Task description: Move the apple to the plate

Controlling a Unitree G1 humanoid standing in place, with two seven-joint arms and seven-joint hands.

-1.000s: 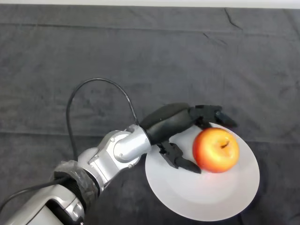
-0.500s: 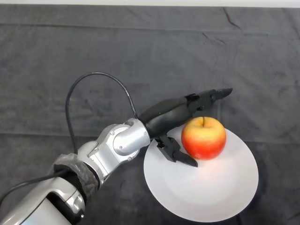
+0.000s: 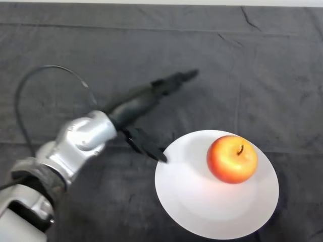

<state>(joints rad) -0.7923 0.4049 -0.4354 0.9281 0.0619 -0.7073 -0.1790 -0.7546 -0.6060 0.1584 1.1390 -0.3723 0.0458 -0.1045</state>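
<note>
A red and yellow apple (image 3: 232, 159) rests upright on the white plate (image 3: 202, 201), in its upper right part, stem up. My left hand (image 3: 139, 105) is open and well to the left of the apple, over the dark cloth. Its fingers (image 3: 174, 80) stretch straight toward the upper right. The thumb (image 3: 149, 146) points down to the plate's left rim. Nothing is in the hand.
The dark cloth (image 3: 252, 65) covers the whole table, with a few creases near the back. A pale strip of the table's far edge (image 3: 161, 2) shows at the top.
The hand has let go of the apple and drawn back to the left and away from the plate. The apple has settled a little to the right on the plate.
</note>
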